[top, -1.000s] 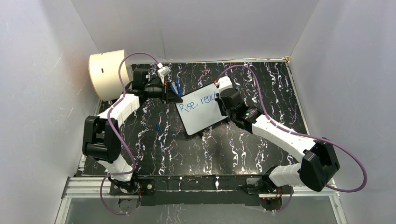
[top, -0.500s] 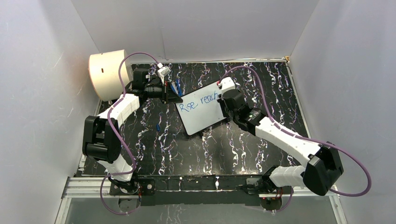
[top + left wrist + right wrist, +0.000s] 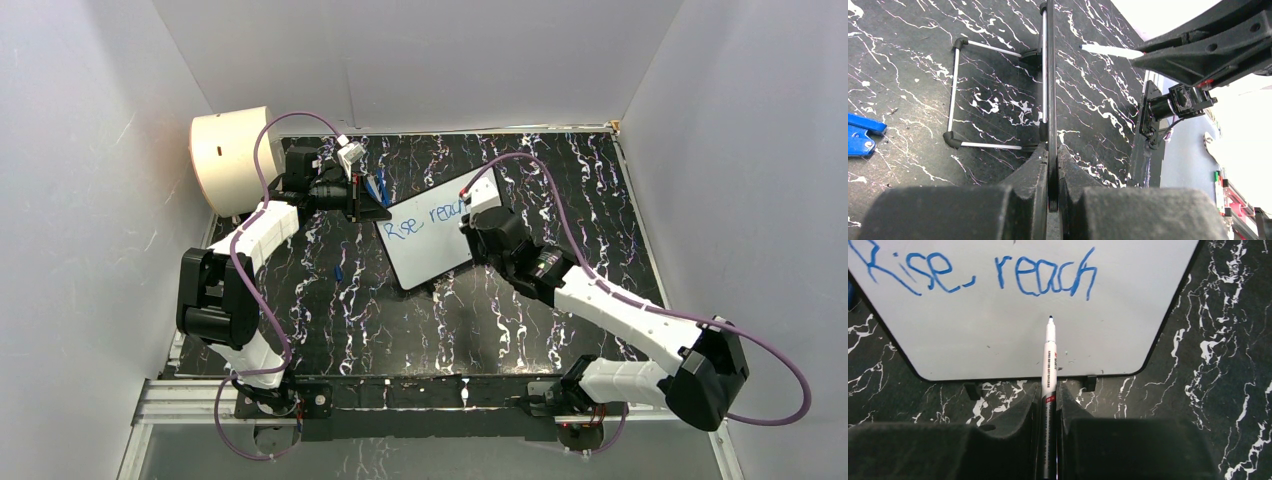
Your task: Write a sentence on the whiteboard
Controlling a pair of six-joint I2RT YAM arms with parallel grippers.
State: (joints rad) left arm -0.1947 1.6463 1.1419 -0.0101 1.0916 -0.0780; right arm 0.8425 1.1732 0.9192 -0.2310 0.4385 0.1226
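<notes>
The whiteboard [image 3: 430,245] stands tilted on a wire stand at mid table. It fills the top of the right wrist view [image 3: 998,340]. The sentence [image 3: 978,275] reads "Rise reach" in blue on one line; in the top view [image 3: 425,218] it is small. My left gripper [image 3: 368,205] is shut on the whiteboard's left edge, seen edge-on in the left wrist view [image 3: 1051,125]. My right gripper [image 3: 1049,390] is shut on a white marker pen [image 3: 1049,355]. The pen's tip is over the board, below the word "reach".
A cream cylindrical drum [image 3: 232,158] lies at the back left by the wall. A blue cap [image 3: 860,135] lies on the black marbled table [image 3: 520,320] left of the board's wire stand [image 3: 955,92]. White walls enclose three sides.
My right arm has moved a little: its gripper is still at the board's right side. The left arm and board have not moved.
</notes>
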